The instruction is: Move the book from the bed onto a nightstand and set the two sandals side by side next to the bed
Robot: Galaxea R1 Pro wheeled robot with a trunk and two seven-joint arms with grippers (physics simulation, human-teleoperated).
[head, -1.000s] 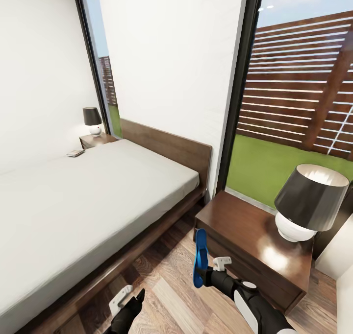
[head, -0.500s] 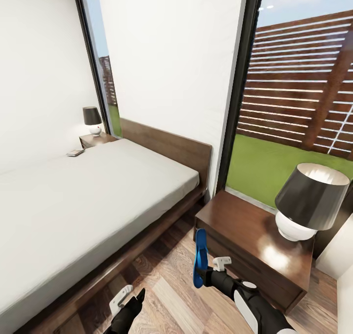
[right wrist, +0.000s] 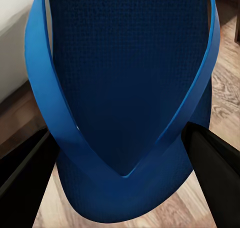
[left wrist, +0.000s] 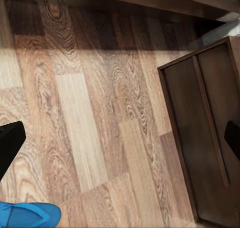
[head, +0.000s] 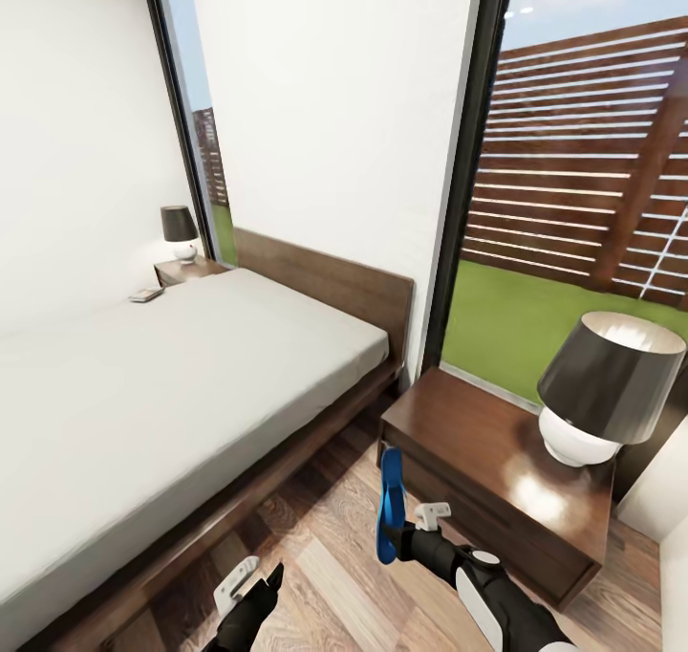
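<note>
One blue sandal [head: 389, 505] is being gripped upright by the right gripper [head: 409, 530] between bed [head: 172, 384] and nightstand [head: 497, 480], left gripper [head: 250, 583] being held open and empty, so it's probably best lowered flat beside the bed.

You have a glossy dark-brown wood nightstand [head: 497, 470] catching highlights, over a wood-plank floor [head: 325, 537] with strong grain and a slight sheen. The sandal [right wrist: 125, 87] looks like matt blue rubber, finely textured sole, smooth straps. The bed [head: 315, 289] frame is matt brown wood; its mattress [head: 162, 375] plain grey cloth
</note>
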